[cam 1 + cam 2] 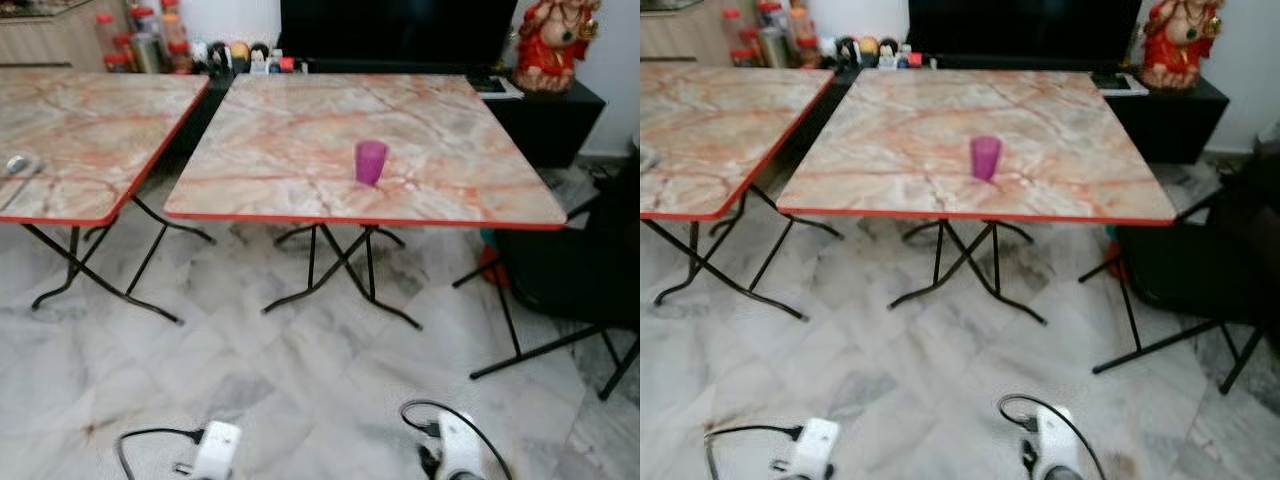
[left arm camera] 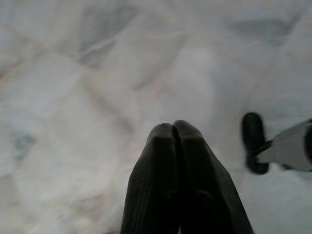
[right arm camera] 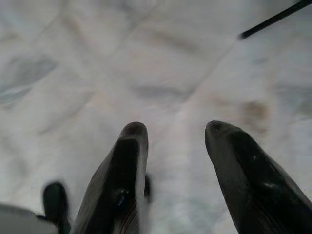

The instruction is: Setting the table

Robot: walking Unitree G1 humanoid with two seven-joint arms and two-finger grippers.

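I see the purple cup (image 1: 370,161) standing near the front edge of the middle surface (image 1: 300,130), and it looks light and a bit slippery, so I would hold its sides softly, while my left claw (image 2: 174,129) hangs pinched closed and empty and my right claw (image 3: 175,134) hangs spread wide over the floor (image 1: 300,380).

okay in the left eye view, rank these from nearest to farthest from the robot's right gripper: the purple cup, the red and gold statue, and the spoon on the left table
From the right gripper, low over the floor:
1. Purple cup, near the front edge of the middle table.
2. Spoon, far across on the left table.
3. Red and gold statue, back right on the black cabinet.
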